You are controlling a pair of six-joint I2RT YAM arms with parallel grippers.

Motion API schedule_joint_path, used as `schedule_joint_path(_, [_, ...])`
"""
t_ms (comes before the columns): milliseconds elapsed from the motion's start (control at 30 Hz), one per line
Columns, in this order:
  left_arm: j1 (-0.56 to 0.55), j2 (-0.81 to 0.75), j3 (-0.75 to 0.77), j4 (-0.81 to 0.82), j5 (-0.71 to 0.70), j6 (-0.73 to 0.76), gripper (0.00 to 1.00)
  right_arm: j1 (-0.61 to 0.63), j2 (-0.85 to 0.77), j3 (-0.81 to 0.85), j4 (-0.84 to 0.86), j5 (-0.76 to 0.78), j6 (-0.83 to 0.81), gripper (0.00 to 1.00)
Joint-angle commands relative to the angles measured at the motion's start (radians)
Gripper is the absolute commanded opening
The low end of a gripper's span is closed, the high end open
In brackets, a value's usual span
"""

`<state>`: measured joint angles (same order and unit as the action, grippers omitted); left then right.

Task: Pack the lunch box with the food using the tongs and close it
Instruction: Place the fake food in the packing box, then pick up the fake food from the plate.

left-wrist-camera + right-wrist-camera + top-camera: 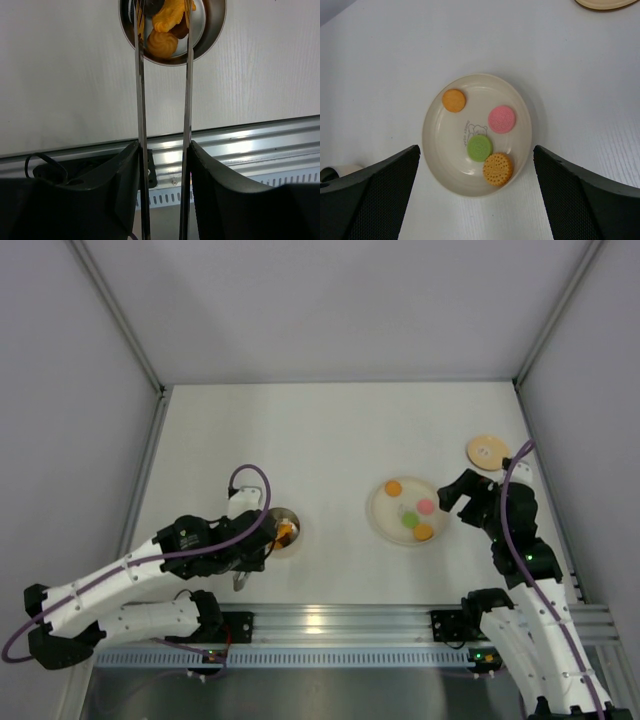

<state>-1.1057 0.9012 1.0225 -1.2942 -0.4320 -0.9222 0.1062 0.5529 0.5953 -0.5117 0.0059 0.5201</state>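
The left end effector (164, 146) grips the tongs (140, 90), their arms spread over the pot (212, 30) at near left, probably to drop food (162, 44) there; the right end effector (476, 150) hangs wide open, empty, above the plate (440, 155).

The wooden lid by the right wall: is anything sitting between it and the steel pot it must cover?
Yes. The plate with four cookies lies roughly on the line from the lid to the pot, and the tongs reach into the pot's open mouth.
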Motion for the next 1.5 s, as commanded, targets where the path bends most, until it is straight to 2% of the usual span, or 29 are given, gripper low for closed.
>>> schedule_joint_path(0, [0.003, -0.005, 0.002, 0.006, -0.024, -0.007, 0.47, -0.013, 0.001, -0.002, 0.055, 0.0, 0.003, 0.94])
schedule_joint_path(167, [0.003, 0.001, 0.037, 0.022, -0.022, 0.017, 0.47, -0.013, 0.002, -0.002, 0.059, 0.0, 0.006, 0.94])
schedule_joint_path(300, [0.003, 0.059, 0.129, 0.067, -0.01, 0.1, 0.47, -0.013, 0.001, -0.002, 0.059, -0.001, 0.011, 0.94])
schedule_joint_path(500, [0.003, 0.251, 0.301, 0.225, 0.036, 0.235, 0.47, -0.013, -0.008, 0.012, 0.033, 0.008, 0.014, 0.94])
schedule_joint_path(700, [0.003, 0.526, 0.434, 0.401, 0.107, 0.334, 0.47, -0.013, -0.022, 0.034, 0.002, 0.017, 0.009, 0.94])
schedule_joint_path(900, [0.003, 0.749, 0.57, 0.486, 0.177, 0.391, 0.48, -0.013, -0.041, 0.038, -0.021, 0.023, 0.003, 0.94])
schedule_joint_path(1267, [0.004, 1.005, 0.797, 0.463, 0.161, 0.416, 0.48, -0.013, -0.053, 0.035, -0.024, 0.016, 0.001, 0.94])
schedule_joint_path(1467, [0.01, 1.067, 0.821, 0.444, 0.118, 0.405, 0.49, -0.013, -0.054, 0.037, -0.027, 0.017, -0.006, 0.94])
